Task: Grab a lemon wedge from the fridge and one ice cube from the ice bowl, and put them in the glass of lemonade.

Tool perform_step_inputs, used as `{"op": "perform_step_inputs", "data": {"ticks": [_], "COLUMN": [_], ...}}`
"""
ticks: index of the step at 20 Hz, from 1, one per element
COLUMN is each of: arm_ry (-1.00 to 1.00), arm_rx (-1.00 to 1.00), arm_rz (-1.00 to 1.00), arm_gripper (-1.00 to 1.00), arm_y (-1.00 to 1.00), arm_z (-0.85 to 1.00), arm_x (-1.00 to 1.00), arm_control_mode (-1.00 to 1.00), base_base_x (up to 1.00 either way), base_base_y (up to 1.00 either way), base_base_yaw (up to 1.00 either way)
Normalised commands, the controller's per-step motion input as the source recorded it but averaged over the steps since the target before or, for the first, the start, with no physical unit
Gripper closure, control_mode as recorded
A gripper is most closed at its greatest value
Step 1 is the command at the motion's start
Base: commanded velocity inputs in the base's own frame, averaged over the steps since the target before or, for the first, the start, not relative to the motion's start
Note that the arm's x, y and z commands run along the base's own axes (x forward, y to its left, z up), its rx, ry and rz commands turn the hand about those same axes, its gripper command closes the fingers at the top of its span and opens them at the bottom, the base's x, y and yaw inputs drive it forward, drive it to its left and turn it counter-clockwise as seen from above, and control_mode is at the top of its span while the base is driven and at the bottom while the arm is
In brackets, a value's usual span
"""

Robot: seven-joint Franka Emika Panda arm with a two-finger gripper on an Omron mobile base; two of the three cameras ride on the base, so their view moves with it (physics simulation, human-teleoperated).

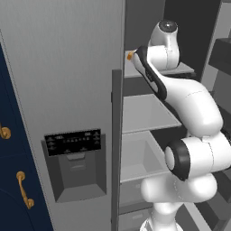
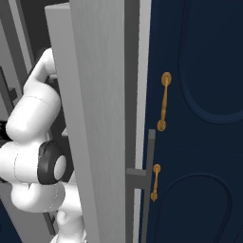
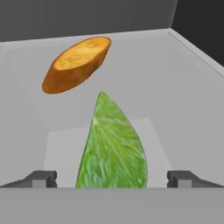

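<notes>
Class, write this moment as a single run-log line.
stage: reaching into fridge | claw: open, straddling green wedge | orange slice: beyond wedge | held: nothing

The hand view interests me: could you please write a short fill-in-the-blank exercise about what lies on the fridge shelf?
1. The wedge between the fingertips of the pincer is coloured ____.
2. Beyond it lies an orange-brown ____.
3. The pincer's jaws stand ____.
4. In the left base view, the fridge door beside the navy cabinet is ____.

Missing words: green; sweet potato; open; closed
</notes>
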Motion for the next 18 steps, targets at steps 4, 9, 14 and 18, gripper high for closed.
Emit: {"op": "perform_step_inputs", "data": {"ticks": [4, 9, 14, 18], "arm_ry": [0.00, 0.02, 0.05, 0.01], "arm_rx": [0.00, 0.00, 0.00, 0.00], "arm_rz": [-0.02, -0.04, -0.05, -0.04], "arm_gripper": [-1.00, -1.00, 1.00, 1.00], "arm_y": [0.00, 0.00, -0.01, -0.06], "arm_z": [-0.14, -0.26, -0.33, -0.24], "arm_x": [0.27, 0.02, 0.00, 0.00], "arm_control_mode": [-1.00, -1.00, -1.00, -1.00], "base_base_x": [0.00, 0.00, 0.00, 0.00], "base_base_y": [0.00, 0.00, 0.00, 0.00], "base_base_yaw": [0.00, 0.00, 0.00, 0.00]}}
